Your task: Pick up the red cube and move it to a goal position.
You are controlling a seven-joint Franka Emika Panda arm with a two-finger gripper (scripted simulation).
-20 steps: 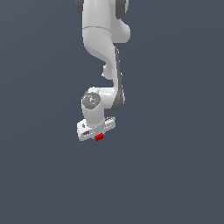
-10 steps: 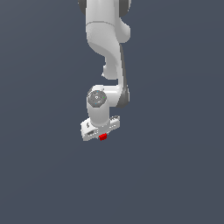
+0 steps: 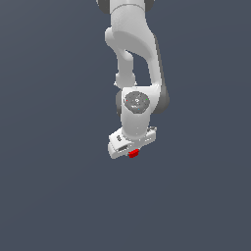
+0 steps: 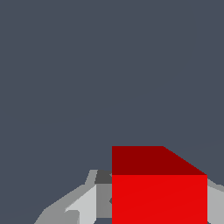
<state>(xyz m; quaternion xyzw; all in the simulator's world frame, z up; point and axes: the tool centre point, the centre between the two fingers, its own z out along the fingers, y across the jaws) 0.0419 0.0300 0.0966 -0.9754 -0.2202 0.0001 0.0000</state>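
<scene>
The red cube [image 3: 133, 154] is a tiny bright red block held at the tip of my white gripper [image 3: 132, 153] in the exterior view, just below the hand. In the wrist view the red cube [image 4: 159, 188] fills the space between the grey fingers [image 4: 83, 205], which press against its sides. The gripper is shut on the cube. The fingers themselves are mostly hidden behind the hand in the exterior view.
The white arm [image 3: 135, 54] reaches down from the top of the exterior view. A plain dark grey-blue surface [image 3: 49, 171] lies all around. No other object shows in either view.
The arm and the gripper with the red cube have drifted toward the exterior view's right. The cube stays in the grip.
</scene>
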